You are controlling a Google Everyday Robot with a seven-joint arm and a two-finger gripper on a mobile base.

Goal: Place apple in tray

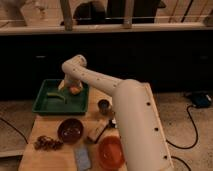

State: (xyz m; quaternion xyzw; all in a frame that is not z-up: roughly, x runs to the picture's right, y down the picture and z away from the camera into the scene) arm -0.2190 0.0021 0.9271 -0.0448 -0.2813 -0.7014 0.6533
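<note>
The apple (75,90) is a small orange-yellow fruit at the right rear part of the green tray (45,104). My gripper (68,86) hangs at the end of the white arm, right over the tray's rear right corner, directly at the apple. I cannot tell whether the apple rests on the tray floor or hangs in the gripper. A curved yellow-green piece (56,96) lies inside the tray to the left of the apple.
On the wooden table (55,155) stand a dark maroon bowl (70,130), an orange bowl (111,152), a small dark cup (104,105), a blue packet (82,158), a brown clump (46,143) and a tan block (96,132). My white arm covers the table's right side.
</note>
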